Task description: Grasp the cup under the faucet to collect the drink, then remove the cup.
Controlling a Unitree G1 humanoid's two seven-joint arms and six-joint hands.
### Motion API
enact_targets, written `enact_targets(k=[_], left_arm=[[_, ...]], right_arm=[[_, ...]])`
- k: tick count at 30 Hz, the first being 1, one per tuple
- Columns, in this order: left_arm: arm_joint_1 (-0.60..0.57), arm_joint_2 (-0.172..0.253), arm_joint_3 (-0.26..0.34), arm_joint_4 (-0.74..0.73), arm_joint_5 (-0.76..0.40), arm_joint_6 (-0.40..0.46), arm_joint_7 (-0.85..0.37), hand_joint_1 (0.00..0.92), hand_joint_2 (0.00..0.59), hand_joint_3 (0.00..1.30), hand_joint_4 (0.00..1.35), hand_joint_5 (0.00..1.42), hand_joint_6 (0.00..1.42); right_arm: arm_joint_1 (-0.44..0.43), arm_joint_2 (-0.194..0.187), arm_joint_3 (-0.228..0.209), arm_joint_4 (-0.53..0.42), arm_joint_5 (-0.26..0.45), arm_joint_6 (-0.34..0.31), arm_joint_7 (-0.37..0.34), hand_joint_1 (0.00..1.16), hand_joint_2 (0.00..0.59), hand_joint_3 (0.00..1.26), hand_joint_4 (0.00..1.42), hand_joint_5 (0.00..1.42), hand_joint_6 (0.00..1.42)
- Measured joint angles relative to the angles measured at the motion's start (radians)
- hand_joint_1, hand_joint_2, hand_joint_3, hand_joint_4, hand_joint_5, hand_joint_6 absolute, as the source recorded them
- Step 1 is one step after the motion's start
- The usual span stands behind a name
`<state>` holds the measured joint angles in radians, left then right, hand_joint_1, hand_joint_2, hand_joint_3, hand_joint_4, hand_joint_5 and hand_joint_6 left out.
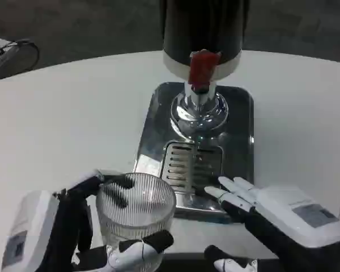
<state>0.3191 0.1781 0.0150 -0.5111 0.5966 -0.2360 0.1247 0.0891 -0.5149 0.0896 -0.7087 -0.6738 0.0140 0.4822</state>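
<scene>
Ribbed glass cup point(135, 214), apparently empty, held by left hand point(73, 232).

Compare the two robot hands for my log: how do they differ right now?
The left robot hand wraps around the ribbed clear cup; the right robot hand holds nothing. The left's fingers curl; the right's spread, tips reaching over the dispenser's metal tray. Both have white backs and sit near the table's front edge.
</scene>
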Motion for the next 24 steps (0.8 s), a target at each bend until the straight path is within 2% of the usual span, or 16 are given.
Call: enact_targets(k=[17, 24], left_arm=[[-0.028, -0.005, -0.02, 0.013, 0.002, 0.001, 0.0, 0.511, 0.0, 1.03, 1.11, 1.32, 1.42], [-0.059, -0.005, -0.022, 0.029, 0.002, 0.01, 0.0, 0.511, 0.0, 1.03, 1.11, 1.32, 1.42]], right_arm=[[-0.012, 0.0, 0.004, 0.015, 0.002, 0.007, 0.0, 0.33, 0.446, 0.11, 0.0, 0.0, 0.12], [0.022, -0.001, -0.017, 0.005, 0.009, 0.007, 0.0, 0.33, 0.446, 0.11, 0.0, 0.0, 0.12]])
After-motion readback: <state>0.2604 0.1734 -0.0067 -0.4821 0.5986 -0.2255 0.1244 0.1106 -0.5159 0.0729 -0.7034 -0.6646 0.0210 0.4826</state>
